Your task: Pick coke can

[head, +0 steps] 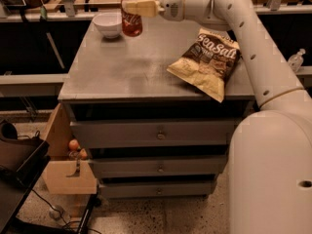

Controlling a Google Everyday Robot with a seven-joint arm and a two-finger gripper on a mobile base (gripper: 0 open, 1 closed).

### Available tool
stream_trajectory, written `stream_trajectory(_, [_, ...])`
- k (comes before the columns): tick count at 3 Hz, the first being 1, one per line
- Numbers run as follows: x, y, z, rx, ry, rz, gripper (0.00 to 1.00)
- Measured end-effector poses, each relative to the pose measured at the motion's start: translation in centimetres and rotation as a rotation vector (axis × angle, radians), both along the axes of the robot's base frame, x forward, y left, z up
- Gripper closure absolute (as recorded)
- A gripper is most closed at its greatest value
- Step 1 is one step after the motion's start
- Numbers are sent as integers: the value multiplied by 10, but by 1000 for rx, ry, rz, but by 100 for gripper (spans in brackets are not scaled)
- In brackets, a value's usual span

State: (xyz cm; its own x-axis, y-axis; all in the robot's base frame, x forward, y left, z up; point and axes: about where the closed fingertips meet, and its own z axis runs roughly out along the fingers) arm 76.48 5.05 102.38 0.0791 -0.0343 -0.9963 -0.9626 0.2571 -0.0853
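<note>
At back-left of the cabinet top (122, 67), gripper (131, 6) is clamped on the coke can (131, 26), just beside white bowl (108, 23). Chip bag (207, 62) lies well apart on the same top

A grey metal desk (122, 72) with three drawers (158, 135) fills the centre; speckled floor (161, 216) lies below, dimly lit.

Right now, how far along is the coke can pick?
Done: the gripper is shut on the coke can, gripping it near its top, and the can looks to be off the cabinet top, next to the white bowl.
In hand: the can is held upright in the air.
Left: probably little, perhaps only lifting it further clear. The chip bag lies apart on the cabinet.
</note>
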Motion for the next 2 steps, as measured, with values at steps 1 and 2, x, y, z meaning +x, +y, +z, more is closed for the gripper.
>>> stream_trajectory(1, [-5, -16, 31, 5, -43, -3, 100])
stream_trajectory(2, [-5, -17, 35, 8, -50, -6, 100])
